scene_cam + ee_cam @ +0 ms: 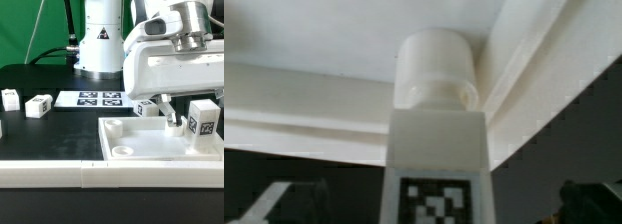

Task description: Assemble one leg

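The long white bar (50, 175) lies nearest, across the front of the black table (40, 135). Just behind it is the white panel (150, 152), which runs out of the exterior view's right edge. Two round corner sockets are plain; the others are cut off or hidden.

The leg (203, 119) stands upright on the panel towards the exterior view's right, tag face forward. Whether its foot sits in a socket cannot be told. The gripper (185, 112) hangs over that spot, and its bulky white body is above the panel's far side. A second leg (148, 107) peeps out by the panel's far rim. Two more legs (40, 105) lie close together to the exterior view's left, with the marker board (100, 98) between the two groups.

In the wrist view the leg (439, 130) fills the middle. Its rounded end lies against the panel's inner corner (331, 60), and its tag is cut off at the frame edge. The fingers (269, 205) are blurred, one on each side of the leg with a dark gap between: spread apart, grasping nothing.
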